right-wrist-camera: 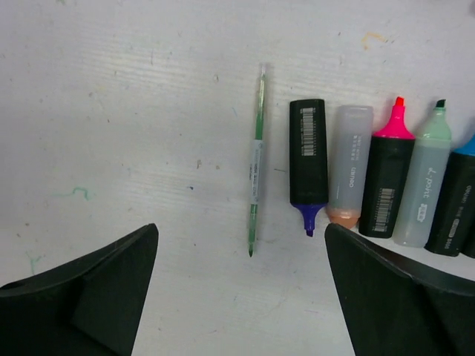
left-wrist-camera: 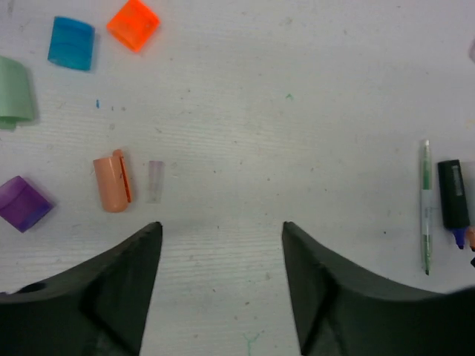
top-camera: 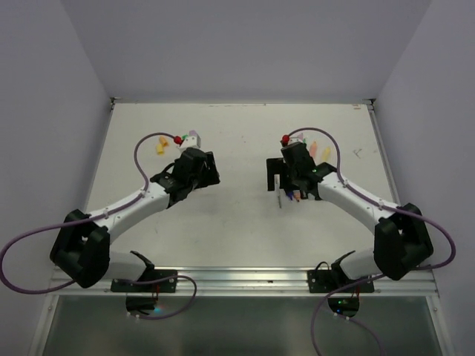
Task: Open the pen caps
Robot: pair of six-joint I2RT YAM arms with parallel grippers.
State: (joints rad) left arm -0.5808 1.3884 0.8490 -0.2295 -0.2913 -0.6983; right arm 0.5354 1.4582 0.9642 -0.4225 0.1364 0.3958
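Several loose pen caps lie on the table in the left wrist view: blue cap (left-wrist-camera: 71, 43), orange cap (left-wrist-camera: 133, 24), green cap (left-wrist-camera: 15, 90), purple cap (left-wrist-camera: 24, 203), and a peach cap (left-wrist-camera: 111, 182) beside a small clear cap (left-wrist-camera: 154, 180). My left gripper (left-wrist-camera: 221, 226) stands open over bare table, just right of the peach cap. In the right wrist view, uncapped highlighters lie in a row: a black barrel with purple tip (right-wrist-camera: 308, 159), a pale barrel (right-wrist-camera: 349, 163), a pink-tipped one (right-wrist-camera: 390, 170) and a pale green one (right-wrist-camera: 424, 178). My right gripper (right-wrist-camera: 241, 226) is wide open with nothing between its fingers.
A thin green-and-silver pen (right-wrist-camera: 256, 159) lies left of the highlighter row; the same thin pen (left-wrist-camera: 425, 208) shows at the right of the left wrist view. From above, the left gripper (top-camera: 204, 169) and right gripper (top-camera: 278, 182) face each other mid-table. Yellow and pink pieces (top-camera: 319, 152) lie behind the right arm.
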